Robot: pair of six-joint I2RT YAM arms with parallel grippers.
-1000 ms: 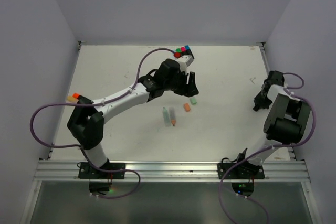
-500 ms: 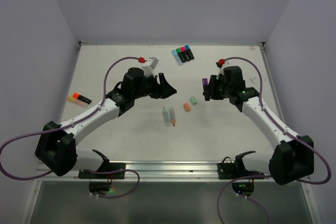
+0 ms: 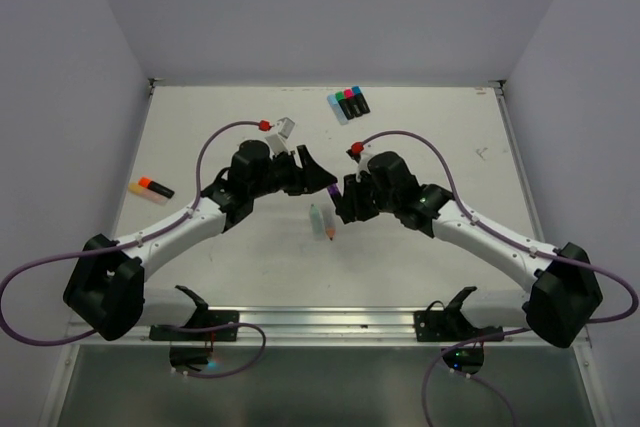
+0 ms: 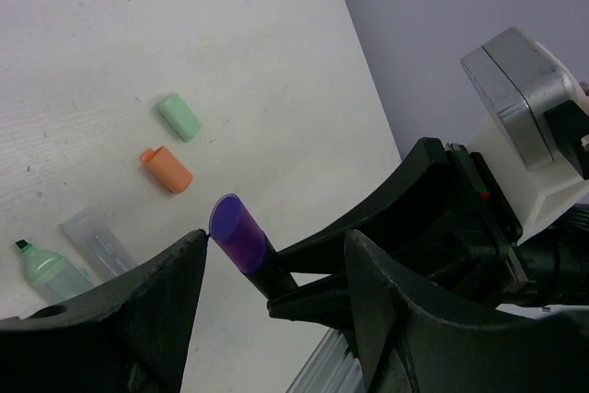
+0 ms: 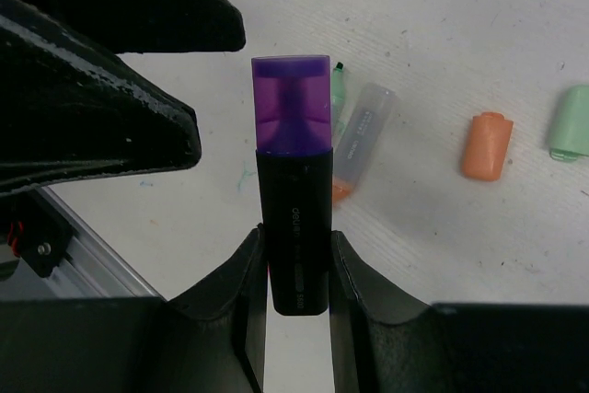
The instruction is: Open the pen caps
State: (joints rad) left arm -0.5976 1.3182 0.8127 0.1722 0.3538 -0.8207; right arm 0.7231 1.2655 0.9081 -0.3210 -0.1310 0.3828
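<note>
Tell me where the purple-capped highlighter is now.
The purple-capped highlighter is near the table's centre in the top view, clamped in the right tool, its cap at the mouth of the open left tool, just beyond the two uncapped pens.

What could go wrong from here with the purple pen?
The purple cap sits off-centre in the open left gripper, close to one finger, so closing may knock the pen askew. The right gripper clamps only the pen's tail end, so the pull may slide the pen out instead of freeing the cap.
</note>
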